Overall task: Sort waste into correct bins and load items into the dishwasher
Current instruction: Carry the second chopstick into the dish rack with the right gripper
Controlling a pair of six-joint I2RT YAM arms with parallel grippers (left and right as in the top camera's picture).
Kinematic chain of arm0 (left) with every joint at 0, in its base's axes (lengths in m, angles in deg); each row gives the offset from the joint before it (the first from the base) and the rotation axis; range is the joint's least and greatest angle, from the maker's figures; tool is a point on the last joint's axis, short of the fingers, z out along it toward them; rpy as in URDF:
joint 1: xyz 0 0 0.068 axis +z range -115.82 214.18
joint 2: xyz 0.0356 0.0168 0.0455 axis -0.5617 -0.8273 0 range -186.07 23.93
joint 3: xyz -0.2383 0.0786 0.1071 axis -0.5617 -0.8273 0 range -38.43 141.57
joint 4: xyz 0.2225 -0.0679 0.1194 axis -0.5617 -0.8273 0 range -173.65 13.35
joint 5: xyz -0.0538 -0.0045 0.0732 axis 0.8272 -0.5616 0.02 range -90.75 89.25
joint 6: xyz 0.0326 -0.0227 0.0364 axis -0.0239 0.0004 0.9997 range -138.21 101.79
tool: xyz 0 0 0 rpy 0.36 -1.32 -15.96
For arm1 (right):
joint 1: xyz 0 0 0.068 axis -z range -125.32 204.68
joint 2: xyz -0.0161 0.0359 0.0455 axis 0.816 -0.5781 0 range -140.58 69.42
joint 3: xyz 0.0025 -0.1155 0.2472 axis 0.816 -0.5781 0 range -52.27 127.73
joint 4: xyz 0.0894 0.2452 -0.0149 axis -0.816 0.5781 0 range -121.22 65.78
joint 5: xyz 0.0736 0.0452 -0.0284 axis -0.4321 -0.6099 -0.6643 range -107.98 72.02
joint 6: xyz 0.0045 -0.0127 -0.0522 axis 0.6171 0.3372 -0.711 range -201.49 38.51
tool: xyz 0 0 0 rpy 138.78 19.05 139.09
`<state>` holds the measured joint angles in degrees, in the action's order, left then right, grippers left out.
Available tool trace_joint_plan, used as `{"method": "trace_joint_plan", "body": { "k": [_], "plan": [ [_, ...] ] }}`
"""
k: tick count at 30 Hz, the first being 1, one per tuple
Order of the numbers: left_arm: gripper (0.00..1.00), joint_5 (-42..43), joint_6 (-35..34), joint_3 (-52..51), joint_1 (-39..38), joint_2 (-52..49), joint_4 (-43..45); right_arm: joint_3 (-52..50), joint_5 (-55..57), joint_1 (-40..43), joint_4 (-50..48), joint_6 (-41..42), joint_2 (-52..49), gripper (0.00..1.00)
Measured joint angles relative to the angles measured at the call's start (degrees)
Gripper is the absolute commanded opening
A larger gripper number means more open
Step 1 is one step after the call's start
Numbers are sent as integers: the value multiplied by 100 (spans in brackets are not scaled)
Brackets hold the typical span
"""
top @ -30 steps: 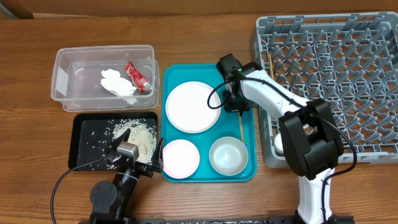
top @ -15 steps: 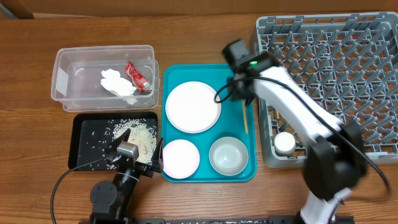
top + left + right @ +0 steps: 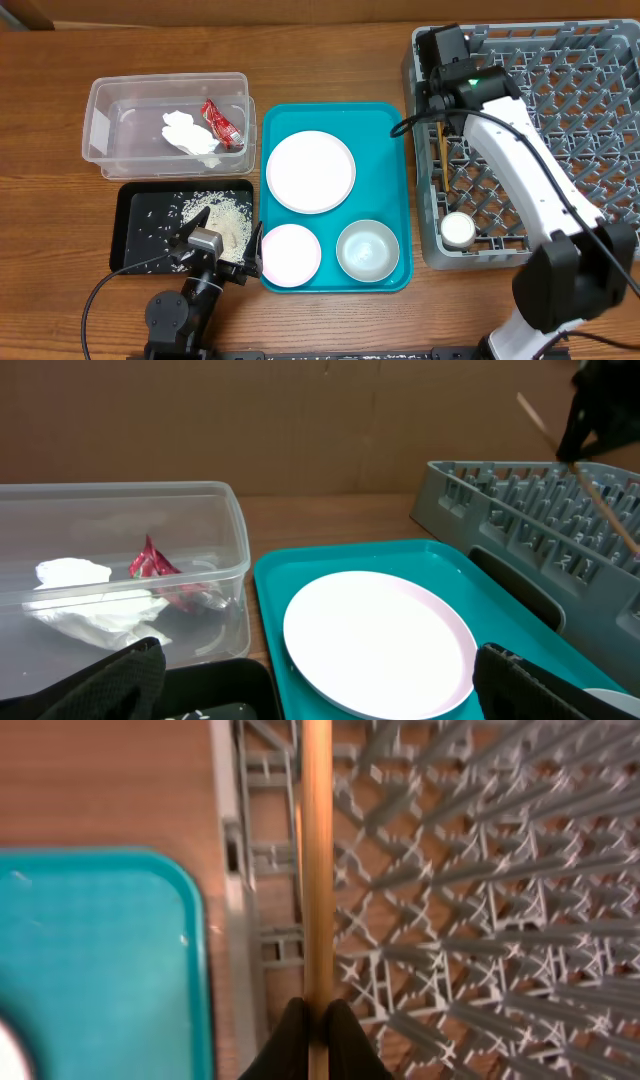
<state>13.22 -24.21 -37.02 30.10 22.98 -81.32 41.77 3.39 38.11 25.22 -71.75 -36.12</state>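
Note:
My right gripper [image 3: 438, 100] is shut on one wooden chopstick [image 3: 440, 150] and holds it over the left edge of the grey dish rack [image 3: 560, 130]. In the right wrist view the jaws [image 3: 318, 1020] pinch the chopstick [image 3: 317, 870] above the rack grid [image 3: 480, 920]. A small white cup [image 3: 459, 230] sits in the rack's front left corner. My left gripper [image 3: 222, 240] is open and empty over the black tray [image 3: 135, 235], which holds rice [image 3: 225, 215]. The clear tub [image 3: 100, 130] holds the white napkin [image 3: 190, 133] and the red wrapper [image 3: 222, 124].
The teal serving tray [image 3: 395, 180] lies between the bins and the rack. It carries a large white plate [image 3: 310, 171], a small plate [image 3: 291, 254] and a bowl [image 3: 368, 250]. The left wrist view shows the large plate [image 3: 375, 640] close ahead.
My right gripper has lifted one chopstick off the teal tray and carried it right and back, over the rack's left edge. The left arm has not moved.

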Motion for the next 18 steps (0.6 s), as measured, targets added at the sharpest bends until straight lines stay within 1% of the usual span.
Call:
{"method": "trace_joint_plan", "body": {
  "k": [1, 2, 5, 7, 10, 14, 15, 16, 18],
  "plan": [
    [100, 0, -2, 0, 0, 0, 0, -13, 4, 7, 46, 0, -76, 30],
    [100, 0, -2, 0, 0, 0, -2, -31, 13, 9, 92, -50, -140, 32],
    [100, 0, -2, 0, 0, 0, 0, -55, 4, -9, 321, -55, -227, 34],
    [100, 0, -2, 0, 0, 0, -2, -37, -4, -44, 490, -13, -216, 38],
    [100, 0, -2, 0, 0, 0, -2, 28, -240, -214, 857, 61, -136, 39],
    [100, 0, -2, 0, 0, 0, 0, 83, -1051, -625, 1178, 120, 256, 40],
    [100, 0, 0, 0, 0, 0, 2, 92, -1294, -723, 1255, 136, 376, 45],
    [100, -2, -2, 0, 0, 0, 0, 116, -1543, -826, 1342, 170, 494, 47],
    [100, 0, -2, 0, 0, 0, 0, 177, -2004, -1023, 1532, 179, 688, 49]
  ]
}}
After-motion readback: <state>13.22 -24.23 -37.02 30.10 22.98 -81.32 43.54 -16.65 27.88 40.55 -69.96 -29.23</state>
